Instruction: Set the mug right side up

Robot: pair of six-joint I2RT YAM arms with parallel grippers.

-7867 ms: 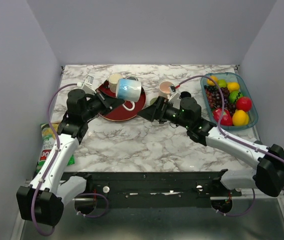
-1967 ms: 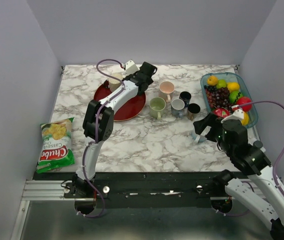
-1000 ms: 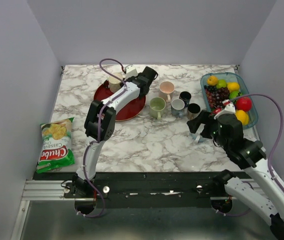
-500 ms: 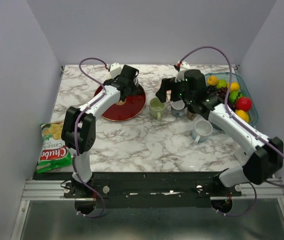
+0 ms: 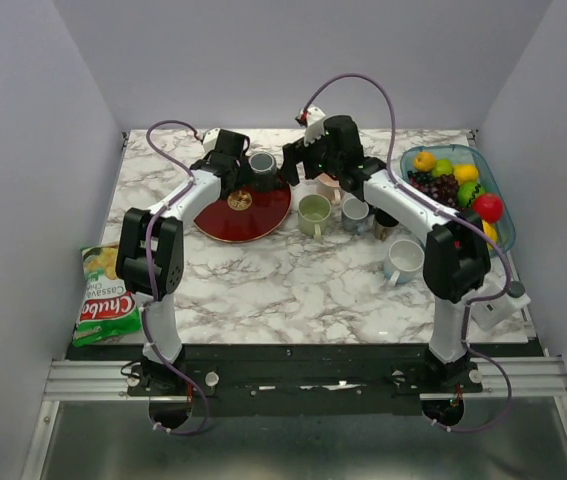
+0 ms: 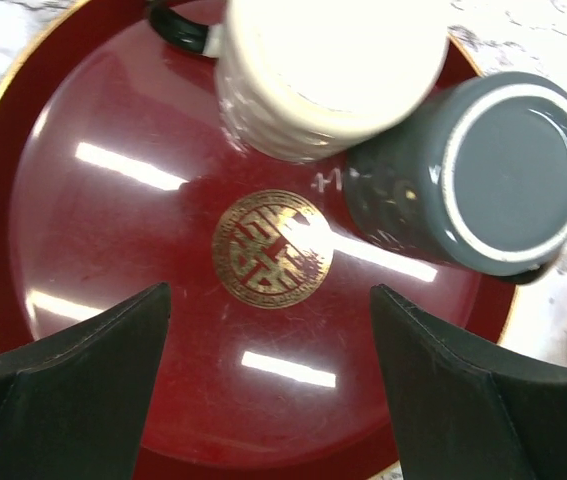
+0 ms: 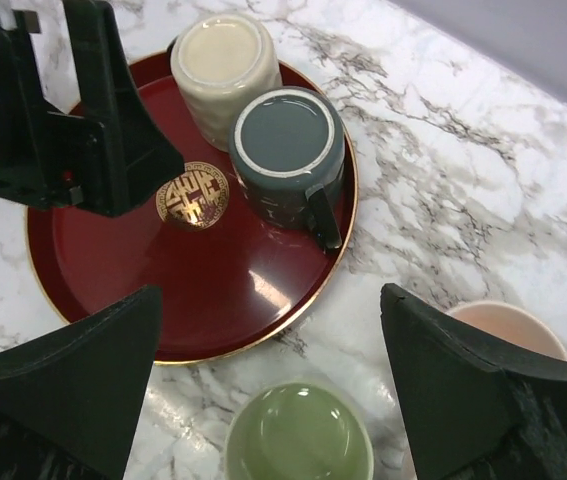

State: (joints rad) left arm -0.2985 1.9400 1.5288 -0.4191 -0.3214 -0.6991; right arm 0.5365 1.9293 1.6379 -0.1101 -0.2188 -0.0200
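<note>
Two claws hang over the far left of the marbled counter (image 5: 263, 285) in the overhead view. The left claw (image 5: 233, 172) is above the round red lacquer plate (image 5: 248, 215), and the right claw (image 5: 295, 166) is just beside the dark grey ceramic mug (image 5: 261, 163) at the plate's far edge

From the left wrist, the left claw (image 6: 268, 295) is spread wide with nothing between its fingers, over the plate's (image 6: 113, 220) gold emblem (image 6: 271, 248). Beyond it the cream ribbed mug (image 6: 328, 70) and the grey mug (image 6: 493, 170) stand base up, touching each other

From the right wrist, the right claw (image 7: 271, 295) is likewise released and empty, above the plate's (image 7: 113, 260) near rim. Both mugs are upside down on the plate's far half: the cream one (image 7: 218, 65) is behind, and the grey one's (image 7: 288, 150) handle points toward the camera. A green mug (image 7: 298, 440) and a pink mug (image 7: 508, 330) sit upright on the counter beside the plate
</note>
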